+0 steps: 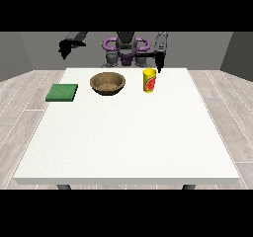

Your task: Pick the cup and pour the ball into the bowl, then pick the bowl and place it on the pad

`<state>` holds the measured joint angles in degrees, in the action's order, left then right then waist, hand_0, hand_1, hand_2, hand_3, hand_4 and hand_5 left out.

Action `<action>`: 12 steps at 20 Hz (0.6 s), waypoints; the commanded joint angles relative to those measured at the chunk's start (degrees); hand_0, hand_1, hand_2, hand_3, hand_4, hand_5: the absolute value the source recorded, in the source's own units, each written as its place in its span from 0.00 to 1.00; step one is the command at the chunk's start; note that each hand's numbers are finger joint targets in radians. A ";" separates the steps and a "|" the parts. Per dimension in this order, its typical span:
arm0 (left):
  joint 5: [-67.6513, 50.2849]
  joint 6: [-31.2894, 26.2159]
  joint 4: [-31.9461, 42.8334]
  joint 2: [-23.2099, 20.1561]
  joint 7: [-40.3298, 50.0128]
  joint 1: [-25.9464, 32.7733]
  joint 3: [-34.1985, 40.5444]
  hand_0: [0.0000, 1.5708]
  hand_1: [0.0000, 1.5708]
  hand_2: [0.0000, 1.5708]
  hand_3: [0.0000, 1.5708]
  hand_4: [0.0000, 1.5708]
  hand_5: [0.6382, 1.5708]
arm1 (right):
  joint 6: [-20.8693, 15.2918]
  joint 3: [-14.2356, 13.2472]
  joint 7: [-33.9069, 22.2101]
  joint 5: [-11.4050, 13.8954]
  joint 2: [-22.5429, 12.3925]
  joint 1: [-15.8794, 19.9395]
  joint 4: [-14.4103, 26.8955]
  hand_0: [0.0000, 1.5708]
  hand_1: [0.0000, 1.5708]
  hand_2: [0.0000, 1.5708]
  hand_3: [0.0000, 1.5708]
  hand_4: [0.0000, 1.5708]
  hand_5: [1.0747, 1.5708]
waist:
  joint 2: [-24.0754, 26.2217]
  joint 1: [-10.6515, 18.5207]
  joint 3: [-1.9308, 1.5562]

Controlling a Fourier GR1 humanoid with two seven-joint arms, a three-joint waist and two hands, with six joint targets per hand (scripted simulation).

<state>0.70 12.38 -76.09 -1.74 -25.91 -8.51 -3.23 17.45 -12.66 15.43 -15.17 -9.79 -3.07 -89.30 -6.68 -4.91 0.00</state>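
Note:
A yellow cup (149, 80) with a red mark stands upright on the far part of the white table (128, 142). No ball shows from here. A brown bowl (107, 83) sits to the cup's left. A green pad (62, 92) lies near the table's left edge. The hand at the view's right (159, 59) hangs just above and behind the cup's right side, apart from it. The hand at the view's left (64, 47) is raised off the table, beyond the far left corner, holding nothing.
The robot's torso (126, 51) stands behind the table's far edge. Wood-look floor surrounds the table on all sides.

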 commanded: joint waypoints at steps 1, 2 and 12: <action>-1.88 -4.43 8.23 -1.78 -5.58 -1.68 3.10 0.00 0.00 0.00 0.00 0.00 0.87 | 0.78 -1.59 1.99 0.52 -0.78 1.43 4.91 0.00 0.00 0.00 0.00 0.16 1.00 | 0.61 1.17 0.01; -1.19 -1.92 10.12 -1.87 -2.74 -6.26 4.90 0.00 0.00 0.00 0.00 0.00 0.87 | 2.81 -1.71 3.05 -0.09 -1.41 1.37 5.86 0.00 0.00 0.00 0.00 0.15 1.00 | 0.30 -0.42 0.00; 1.98 7.19 25.90 1.65 -12.89 -11.01 7.17 0.48 0.48 0.00 0.00 0.00 0.87 | 7.51 -4.32 5.12 -1.91 -4.53 2.50 8.11 0.00 0.00 0.00 0.00 0.17 0.99 | -3.40 -4.11 -0.01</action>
<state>0.79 15.34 -54.28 -1.47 -38.59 -17.82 4.29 23.25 -16.14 17.29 -17.57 -14.05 -0.17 -84.31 -9.47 -8.23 0.03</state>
